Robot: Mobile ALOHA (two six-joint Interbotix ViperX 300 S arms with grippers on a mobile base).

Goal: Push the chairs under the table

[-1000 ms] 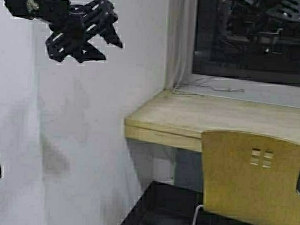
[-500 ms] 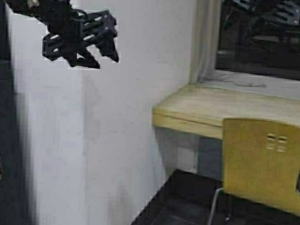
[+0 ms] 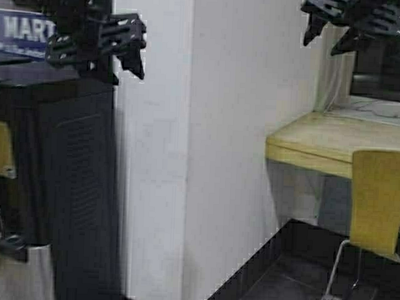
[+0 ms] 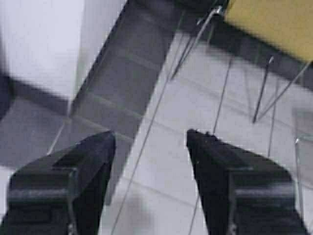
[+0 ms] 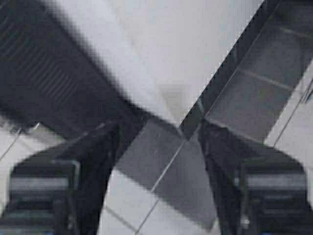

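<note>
At far right, the chair (image 3: pixel 380 201) is seen before the worktop (image 3: pixel 320 145), pushed in; the base has been turned left, both end effectors (image 3: pixel 102 43) (image 3: pixel 348 23) raised, fingers apart.

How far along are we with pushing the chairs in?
One chair looks done: the yellow-tan plywood chair stands close against the pale-wood counter table, its chrome legs on the tiled floor. Nothing is in hand: the left gripper and right gripper hang open and empty.
</note>
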